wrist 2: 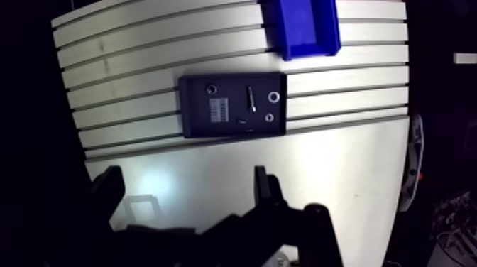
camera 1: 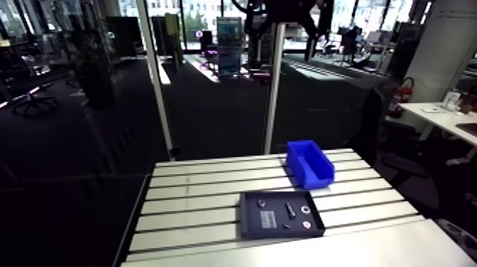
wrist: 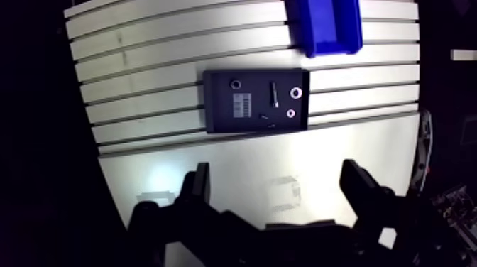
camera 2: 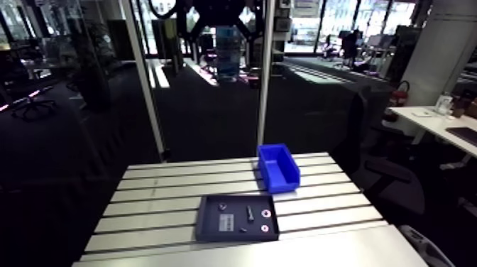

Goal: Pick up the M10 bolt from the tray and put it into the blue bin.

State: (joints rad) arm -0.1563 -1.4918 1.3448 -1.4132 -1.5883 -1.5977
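Now, stage: no grasp has been made; the approach to the tray (wrist: 216, 121) is judged to be the step in hand.
gripper (wrist: 277, 170): the fingers (wrist: 201, 186) are spread wide with nothing between them. It is held high over the bare near part of the table (wrist: 142, 92), presumably so that the whole layout is kept in sight.
tray: dark and flat, laid across the slats, well ahead of the gripper.
bolt (wrist: 273, 91): the slim dark piece lying in the tray is taken to be the M10. It is set apart from the two washers (wrist: 296, 91) beside it, so room is left for the fingers.
blue bin (wrist: 333, 48): placed near the tray's far corner, apart from it, open side up. A short carry is expected.
risk: neighbouring small parts could be nudged by an off-centre descent.
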